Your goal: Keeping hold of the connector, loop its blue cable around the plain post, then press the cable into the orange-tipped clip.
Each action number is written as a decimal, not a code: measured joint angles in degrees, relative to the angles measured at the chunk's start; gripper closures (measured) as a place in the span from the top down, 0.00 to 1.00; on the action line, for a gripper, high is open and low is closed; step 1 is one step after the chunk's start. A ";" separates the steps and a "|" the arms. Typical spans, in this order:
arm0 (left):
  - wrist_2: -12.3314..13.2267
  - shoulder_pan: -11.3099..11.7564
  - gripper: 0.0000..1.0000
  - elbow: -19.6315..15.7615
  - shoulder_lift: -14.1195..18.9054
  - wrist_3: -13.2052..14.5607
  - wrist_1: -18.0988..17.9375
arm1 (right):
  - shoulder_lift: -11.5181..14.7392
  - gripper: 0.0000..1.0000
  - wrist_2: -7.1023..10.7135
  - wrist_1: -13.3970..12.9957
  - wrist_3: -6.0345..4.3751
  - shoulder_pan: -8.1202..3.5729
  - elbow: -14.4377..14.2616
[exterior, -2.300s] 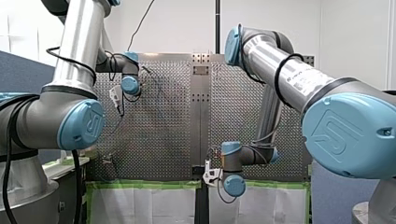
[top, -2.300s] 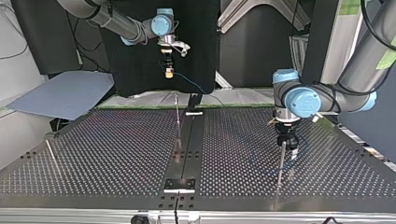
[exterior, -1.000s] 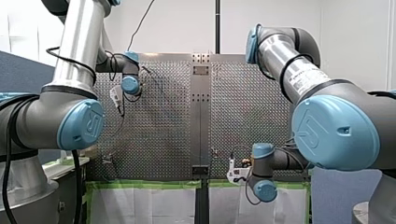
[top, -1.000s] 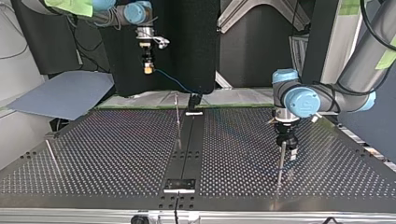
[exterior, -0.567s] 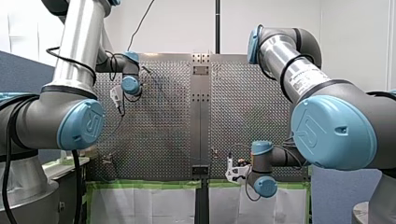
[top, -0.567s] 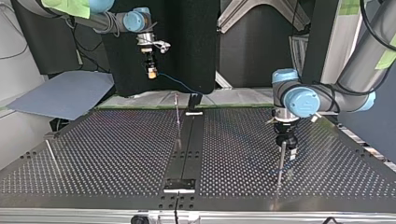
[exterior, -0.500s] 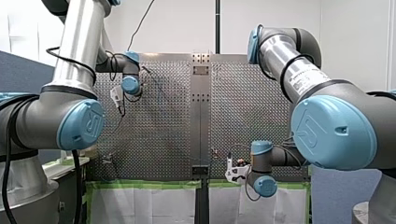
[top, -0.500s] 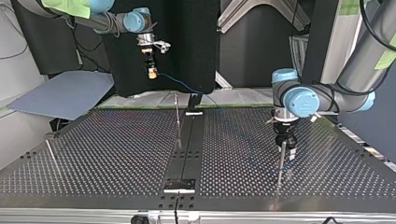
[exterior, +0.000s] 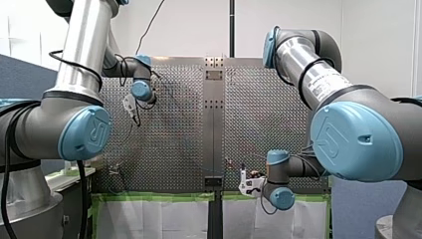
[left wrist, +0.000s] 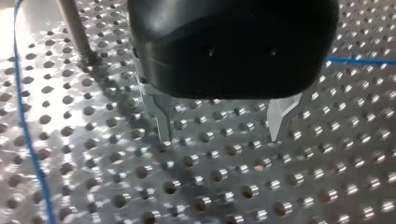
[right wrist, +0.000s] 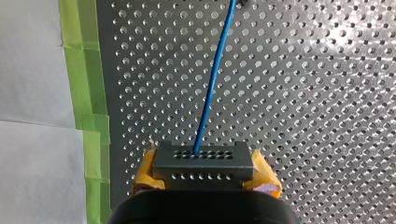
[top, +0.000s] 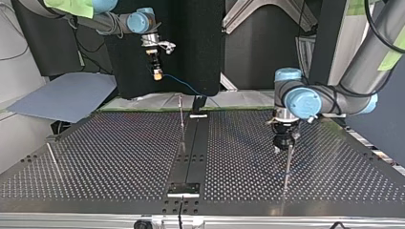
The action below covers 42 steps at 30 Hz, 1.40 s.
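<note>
While right jaws clamp connector (right wrist: 202, 163), blue cable (right wrist: 212, 84) leads ahead; left jaws apart, empty.

My left arm (exterior: 82, 45) and my right arm (exterior: 311, 74) are brushed silver tubes joined by dark grey housings with pale blue round caps stamped with a logo. Black cables loop around both; green tape patches show in the top view. The left tool (left wrist: 219, 138) is rounded black with thin metal fingers (left wrist: 162, 122); the right tool (right wrist: 204, 168) has yellow pads (right wrist: 145, 167).
</note>
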<state>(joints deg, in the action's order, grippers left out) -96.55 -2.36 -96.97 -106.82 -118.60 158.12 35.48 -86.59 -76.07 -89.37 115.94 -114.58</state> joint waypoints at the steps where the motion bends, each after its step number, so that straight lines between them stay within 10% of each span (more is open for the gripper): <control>1: 0.06 -0.20 1.00 -0.32 0.16 -0.21 0.42 | 0.00 0.00 0.01 0.02 0.04 0.01 0.00; 14: 2.80 -1.98 1.00 -7.31 6.71 4.19 -0.89 | 0.00 0.00 0.00 0.35 0.45 0.03 0.00; 33: -3.61 -2.72 1.00 -18.22 17.67 12.26 9.21 | 0.00 0.00 0.00 1.31 0.75 0.03 0.00; 42: -5.99 -2.71 1.00 -15.64 22.58 17.12 14.10 | 0.00 0.00 0.02 1.27 0.76 -0.01 0.00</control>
<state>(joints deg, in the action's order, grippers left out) -102.54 -5.07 -112.61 -84.23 -101.48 172.22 35.48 -86.57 -74.81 -88.61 115.93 -114.58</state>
